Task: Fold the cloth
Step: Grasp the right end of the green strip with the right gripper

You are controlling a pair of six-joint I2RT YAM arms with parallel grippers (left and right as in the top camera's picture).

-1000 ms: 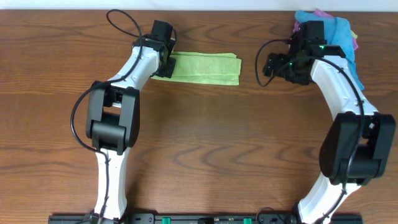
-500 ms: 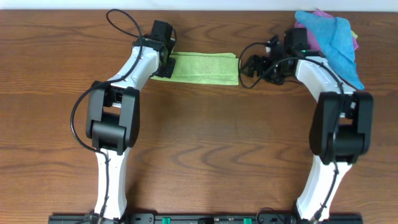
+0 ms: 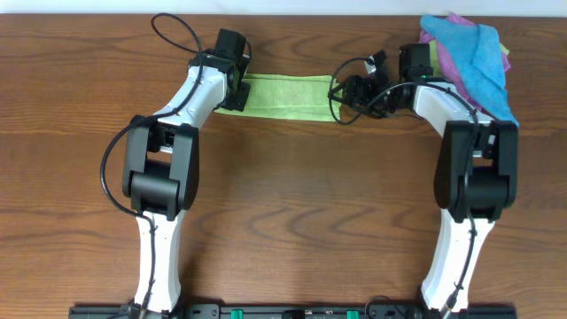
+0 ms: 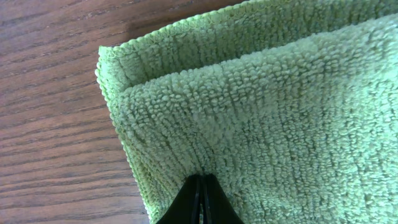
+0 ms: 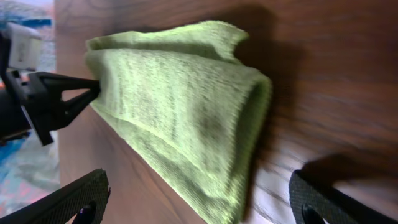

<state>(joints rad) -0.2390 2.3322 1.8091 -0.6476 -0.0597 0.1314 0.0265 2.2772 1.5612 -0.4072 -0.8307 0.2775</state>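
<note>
The table (image 3: 292, 204) carries the cloth (image 3: 288, 96) near the middle of its far edge, lying as a long doubled strip that runs left to right. At the far right corner a blue cloth (image 3: 485, 53) and a purple cloth (image 3: 448, 55) sit in a heap, apart from the strip.

The left gripper (image 4: 200, 186) has its tips pressed together in the pile at the strip's left end, apparently pinching it. The right gripper (image 5: 199, 179) is spread wide, one finger on each side of the strip's right end, holding nothing.

The right end is puffed up and gaping, not flat. If the fingers close there they may catch only the top layer, and the strip would peel open when carried across. Closing too high may miss the cloth altogether. A pull against the pinched left end could also drag the strip askew and leave the edges misaligned.
</note>
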